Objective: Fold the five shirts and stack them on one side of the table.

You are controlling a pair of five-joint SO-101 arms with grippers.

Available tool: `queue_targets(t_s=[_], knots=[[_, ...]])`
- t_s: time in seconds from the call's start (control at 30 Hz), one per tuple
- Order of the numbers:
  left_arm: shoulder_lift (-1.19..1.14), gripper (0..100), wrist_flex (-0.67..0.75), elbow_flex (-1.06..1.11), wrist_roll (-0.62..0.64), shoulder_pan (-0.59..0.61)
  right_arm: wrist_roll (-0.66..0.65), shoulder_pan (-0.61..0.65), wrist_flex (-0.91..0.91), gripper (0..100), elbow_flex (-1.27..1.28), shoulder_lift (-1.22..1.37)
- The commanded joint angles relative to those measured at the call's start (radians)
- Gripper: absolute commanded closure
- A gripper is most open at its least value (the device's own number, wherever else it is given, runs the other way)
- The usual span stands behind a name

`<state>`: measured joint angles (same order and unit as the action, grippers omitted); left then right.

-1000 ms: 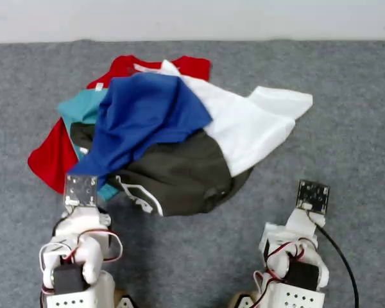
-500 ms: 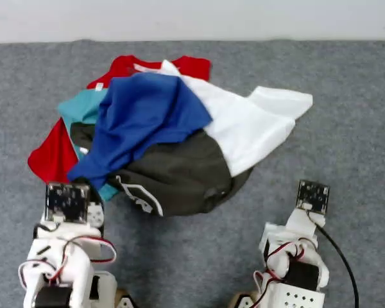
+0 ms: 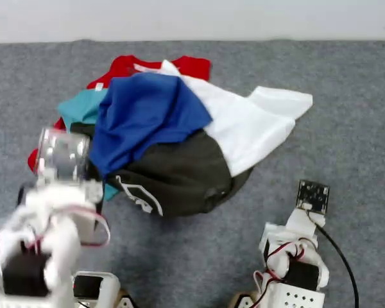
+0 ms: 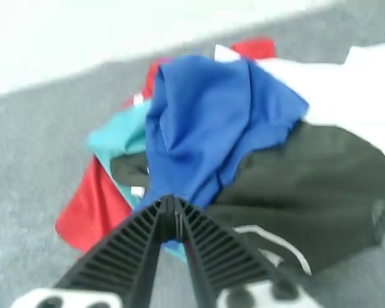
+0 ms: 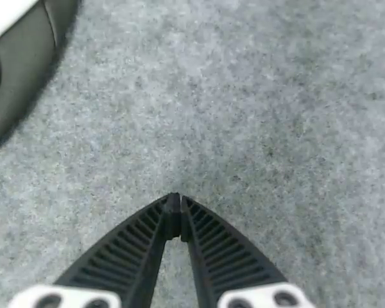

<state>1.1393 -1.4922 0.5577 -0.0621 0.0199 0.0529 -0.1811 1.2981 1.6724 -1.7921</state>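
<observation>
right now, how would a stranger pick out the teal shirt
One heap of shirts lies on the grey table. On its left-arm side the teal shirt peeks out between the blue shirt and the red shirt. It alone is pale blue-green.

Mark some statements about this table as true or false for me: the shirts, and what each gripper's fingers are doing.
1. The blue shirt lies over the dark shirt. True.
2. The shirts are folded and stacked. False: they lie crumpled in one loose heap.
3. The right gripper has its fingers shut over bare grey table. True.
4. The left gripper has its fingers wide open. False: they are shut, with nothing between them.
</observation>
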Motion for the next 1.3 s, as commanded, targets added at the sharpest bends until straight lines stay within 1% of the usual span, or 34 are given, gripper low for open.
queue_targets(t_s=[0.0,0.07,0.2,0.33,0.5,0.57,0.67,0.77,0.87,1.03,1.27], knots=[[-0.296,99,-0.135,-0.265,-0.014,-0.006,0.008,-0.015,0.004,98.7,0.012,-0.012],[-0.42,99,-0.167,-0.366,-0.02,-0.006,0.008,-0.015,0.004,98.7,0.012,-0.012],[-0.623,99,-0.201,-0.527,-0.086,-0.035,0.008,-0.015,0.004,98.7,0.012,-0.012],[-0.764,99,-0.21,-0.619,-0.184,-0.081,0.008,-0.015,0.004,98.7,0.012,-0.012],[-0.882,99,-0.153,-0.627,-0.278,-0.15,0.008,-0.015,0.004,98.7,0.012,-0.012],[-0.908,98,-0.152,-0.63,-0.339,-0.164,0.008,-0.015,0.004,98.7,0.012,-0.012],[-0.934,89,-0.147,-0.63,-0.384,-0.17,0.008,-0.015,0.004,98.7,0.012,-0.012],[-0.98,80,-0.129,-0.63,-0.388,-0.173,0.008,-0.015,0.004,98.7,0.012,-0.012],[-1.056,75,-0.11,-0.631,-0.407,-0.167,0.008,-0.015,0.004,98.7,0.012,-0.012],[-1.218,74,-0.097,-0.633,-0.477,-0.172,0.008,-0.015,0.004,98.7,0.012,-0.012],[-1.386,74,0.04,-0.633,-0.505,-0.167,0.008,-0.015,0.004,98.7,0.012,-0.012]])
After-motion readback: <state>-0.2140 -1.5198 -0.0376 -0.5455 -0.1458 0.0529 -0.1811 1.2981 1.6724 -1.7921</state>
